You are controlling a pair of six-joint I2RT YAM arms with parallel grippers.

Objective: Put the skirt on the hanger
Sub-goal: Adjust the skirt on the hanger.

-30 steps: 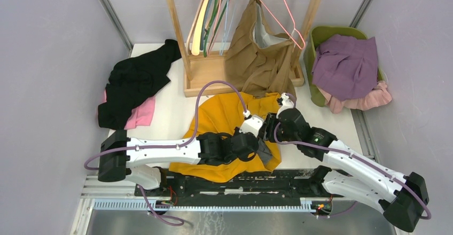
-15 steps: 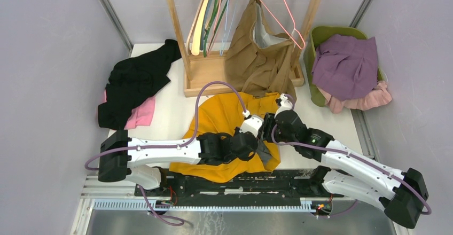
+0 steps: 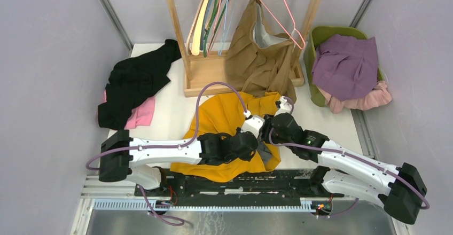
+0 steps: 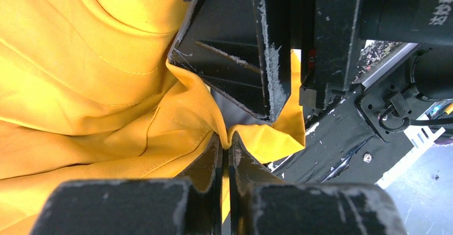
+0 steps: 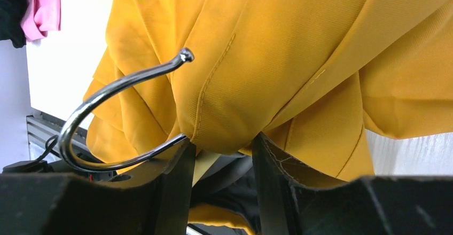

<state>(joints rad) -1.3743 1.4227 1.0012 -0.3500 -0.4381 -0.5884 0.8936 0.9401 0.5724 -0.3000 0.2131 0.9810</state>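
The yellow skirt (image 3: 224, 117) lay bunched at the near middle of the table (image 3: 171, 107); the left gripper (image 4: 227, 149) was clenched on one fold; the right gripper (image 5: 221, 149) — just beside it — straddled a cloth-covered bulge, the hanger hook (image 5: 107, 101) curling out alongside; whether it pinched, I could not tell.

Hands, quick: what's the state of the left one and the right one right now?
Left hand: closed, pinching a fold of the yellow skirt.
Right hand: jaws apart around the hanger hook and skirt; grip cannot be told.
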